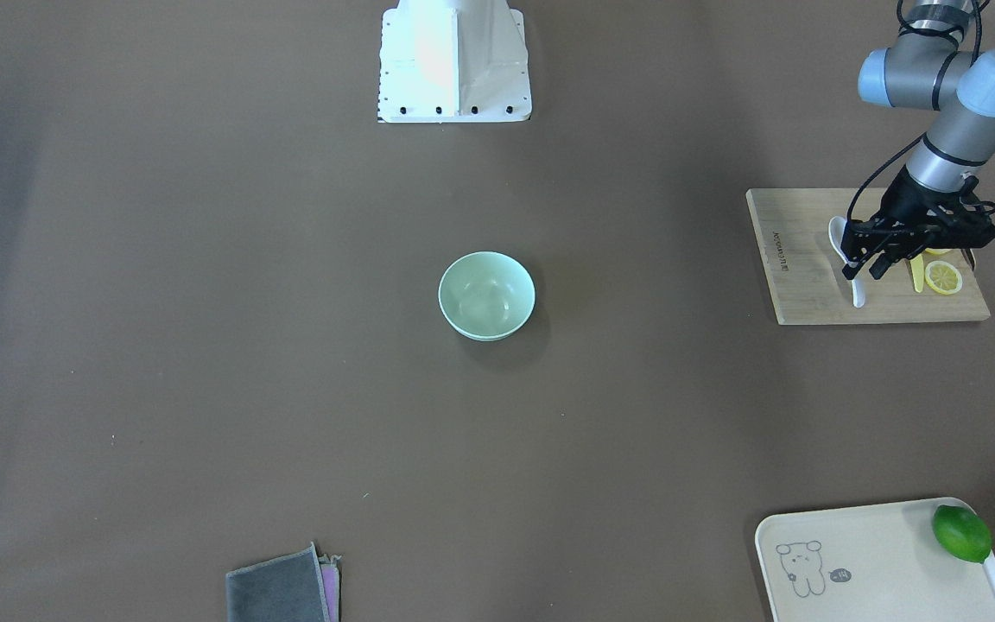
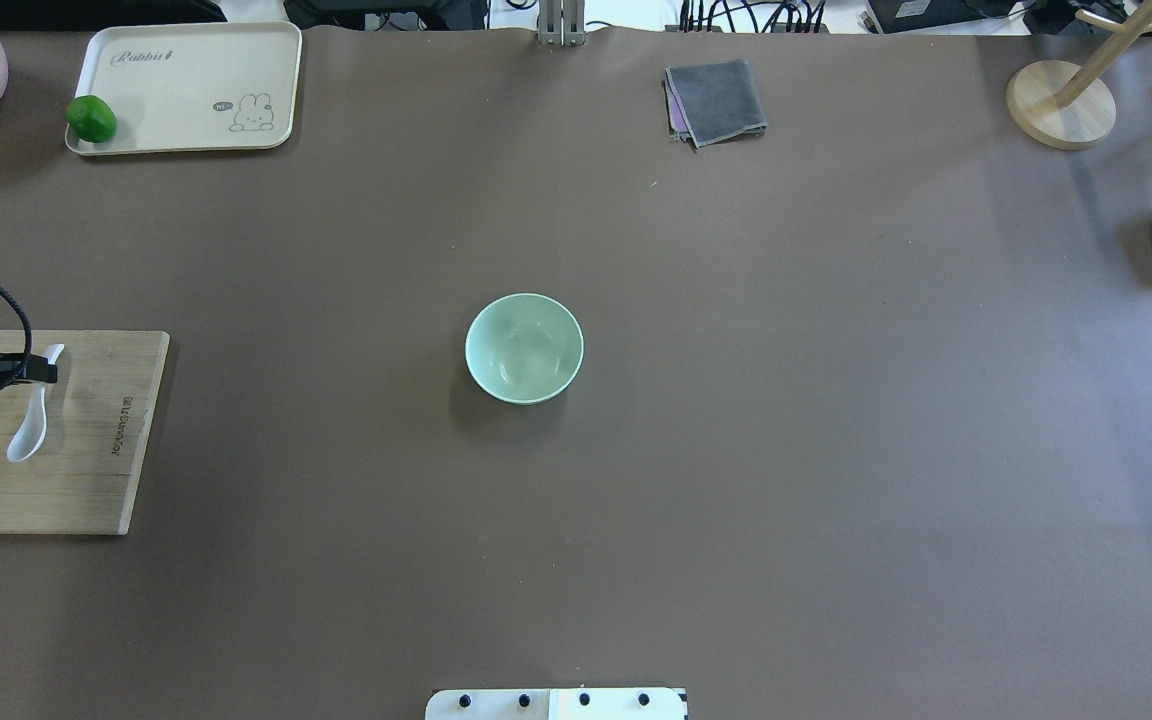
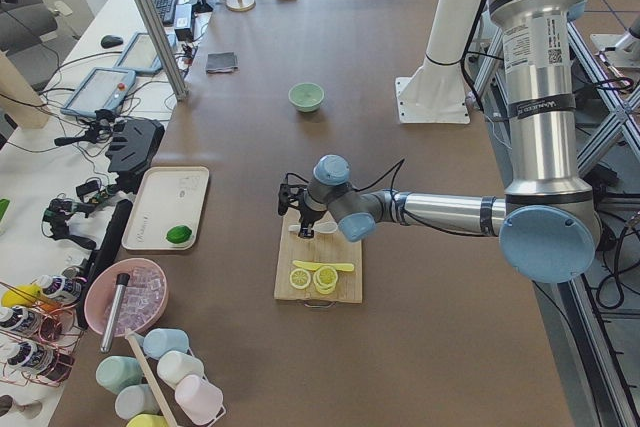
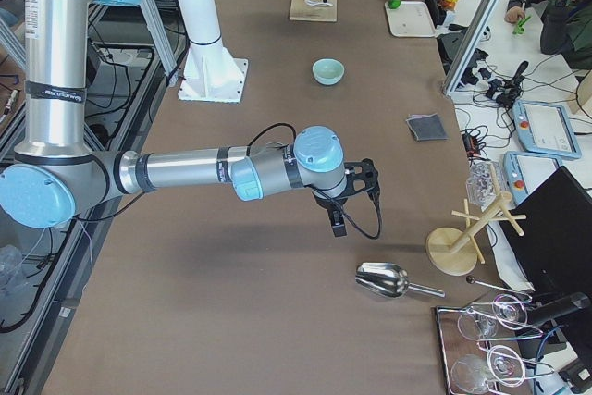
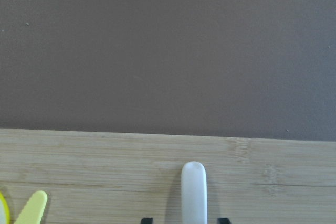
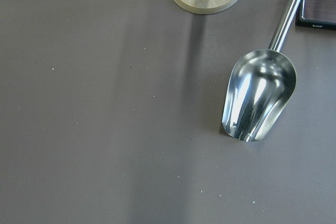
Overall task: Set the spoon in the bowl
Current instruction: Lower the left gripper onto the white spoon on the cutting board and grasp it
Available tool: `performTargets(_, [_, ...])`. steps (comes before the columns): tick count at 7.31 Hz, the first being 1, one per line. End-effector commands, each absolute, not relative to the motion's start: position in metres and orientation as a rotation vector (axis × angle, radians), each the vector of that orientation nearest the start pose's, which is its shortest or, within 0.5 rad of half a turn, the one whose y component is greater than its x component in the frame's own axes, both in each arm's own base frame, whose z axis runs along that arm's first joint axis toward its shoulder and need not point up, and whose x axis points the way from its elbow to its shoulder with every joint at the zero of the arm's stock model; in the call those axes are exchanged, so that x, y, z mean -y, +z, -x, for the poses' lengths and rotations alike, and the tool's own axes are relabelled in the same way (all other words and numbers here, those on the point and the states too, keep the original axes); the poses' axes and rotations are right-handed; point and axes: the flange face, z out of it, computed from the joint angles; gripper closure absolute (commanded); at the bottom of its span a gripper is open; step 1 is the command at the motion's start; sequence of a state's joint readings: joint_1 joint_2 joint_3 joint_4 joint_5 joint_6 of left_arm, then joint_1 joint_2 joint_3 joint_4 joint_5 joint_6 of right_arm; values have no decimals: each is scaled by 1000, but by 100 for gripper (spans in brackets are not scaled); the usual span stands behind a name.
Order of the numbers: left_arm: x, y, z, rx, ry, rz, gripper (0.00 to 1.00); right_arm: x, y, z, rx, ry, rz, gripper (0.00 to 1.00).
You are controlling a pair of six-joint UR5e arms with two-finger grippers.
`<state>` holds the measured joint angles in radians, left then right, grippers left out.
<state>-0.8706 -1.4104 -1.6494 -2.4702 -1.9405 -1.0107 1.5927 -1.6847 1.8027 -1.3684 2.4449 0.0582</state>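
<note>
Left gripper is low over the board, jaws apart and straddling the spoon handle, with a gap on each side in the wrist view. Spoon lies flat on the board, handle tip just short of the board's edge. Knife and lemon slice are just beside it. Bowl is upright mid-table, well apart from the board, with open table between. Right gripper hangs near the metal scoop, wide open.

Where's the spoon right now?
Overhead view, far left: the spoon lies on the cutting board, its handle inside the open left gripper, well left of the bowl.
</note>
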Motion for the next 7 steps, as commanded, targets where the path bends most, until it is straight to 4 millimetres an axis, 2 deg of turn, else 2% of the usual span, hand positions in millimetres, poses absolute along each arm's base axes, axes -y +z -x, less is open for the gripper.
performTargets(1, [410,616,-226,-844,-127,-266,52,453,569,-69,869,-62,-284,0])
performTargets(2, [409,619,-226,-851,-122,-271,57,453,569,-70,867,-61,-286,0])
performTargets(3, [410,619,-226,-856,-125,-274,77,453,569,-70,864,-59,-287,0])
performTargets(4, [411,604,-227,-883,-165,-271,100,451,569,-71,865,-57,-287,0])
performTargets(6, [419,565,-235,-946,-201,-289,100,450,570,-72,865,-55,-286,0])
performTargets(7, [434,535,-247,-999,-254,-288,100,448,573,-72,864,-54,-284,0])
